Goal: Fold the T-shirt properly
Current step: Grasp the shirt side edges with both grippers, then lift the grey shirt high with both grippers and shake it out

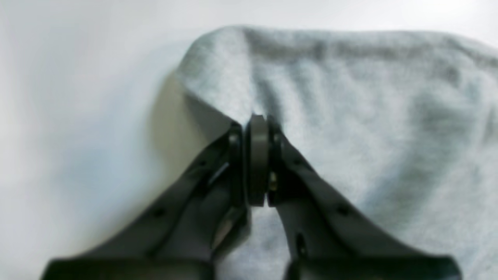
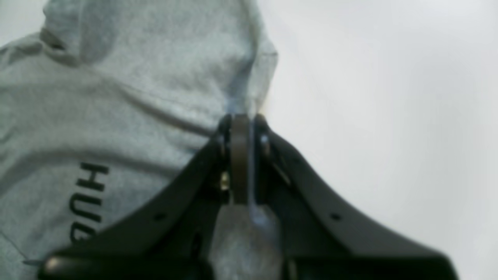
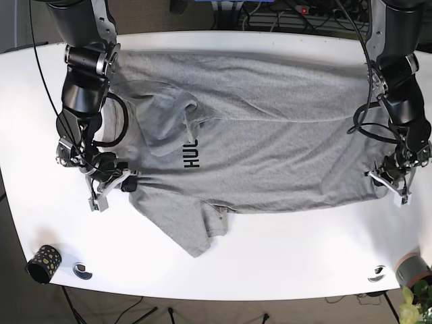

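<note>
1. Near edge of the white table [image 3: 283, 260]: a dark cup with gold dots [image 3: 42, 262] at the base view's lower left corner, a small round ring-shaped item [image 3: 82, 271] just beside it. On the lower right, another small round item [image 3: 378, 273] and a grey pot [image 3: 413, 269] with a bit of plant at the corner.
2. Grey T-shirt [image 3: 270, 145] lies spread sideways across the table middle, black lettering starting "HU" showing on the chest. One sleeve [image 3: 185, 223] sticks out toward the near edge, rumpled at its end. Collar area is bunched up near the lettering.
3. Right gripper [image 3: 108, 183], on the base view's left, sits at the shirt's shoulder end near the table surface. Wrist view: jaws pressed together with grey fabric pinched between them, cloth draping away from the tips. Right gripper [image 2: 241, 124] is clamped on the shirt [image 2: 116, 101].
4. Left gripper [image 3: 393, 181], on the base view's right, sits at the hem end of the shirt, low over the table. Wrist view: jaws closed tight at the cloth's edge, fabric rising in a fold off the tips. Left gripper [image 1: 256, 124] is gripping the shirt [image 1: 369, 109]. Image is blurred, fine detail not readable.
5. Both arms reach in from the far side. Cables run behind the far table edge.
</note>
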